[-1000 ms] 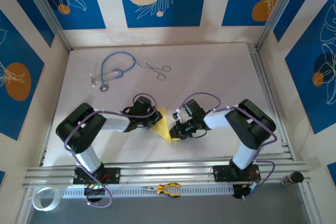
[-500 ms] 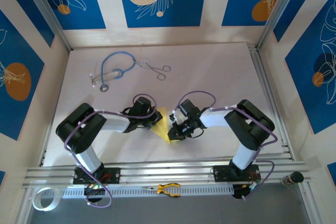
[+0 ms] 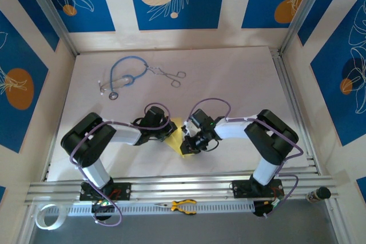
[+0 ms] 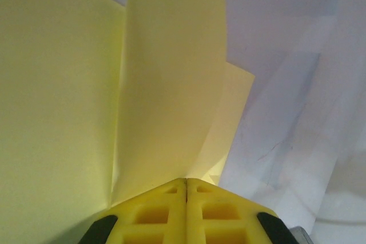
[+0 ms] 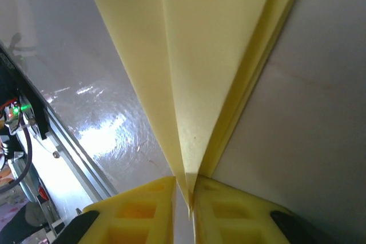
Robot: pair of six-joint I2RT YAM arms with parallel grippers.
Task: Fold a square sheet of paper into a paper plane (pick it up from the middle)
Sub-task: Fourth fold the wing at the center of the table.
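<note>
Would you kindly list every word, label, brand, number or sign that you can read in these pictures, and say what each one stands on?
None: no word, number, brand or sign can be read.
The folded yellow paper is plain and unmarked.
The blue wall panels carry only leaf and circle drawings, no lettering.

I see the slim pale-yellow paper plane (image 3: pixel 181 138) mid-way across the white table (image 3: pixel 240 84), between the left gripper (image 3: pixel 171 132) and the right gripper (image 3: pixel 187 143). Behind it on the left lies a blue-tubed stethoscope (image 3: pixel 121 77), with steel scissor-handled forceps (image 3: pixel 170 75) to its right. Yellow-handled pliers (image 3: pixel 183 205) lie in front of the arm bases.
</note>
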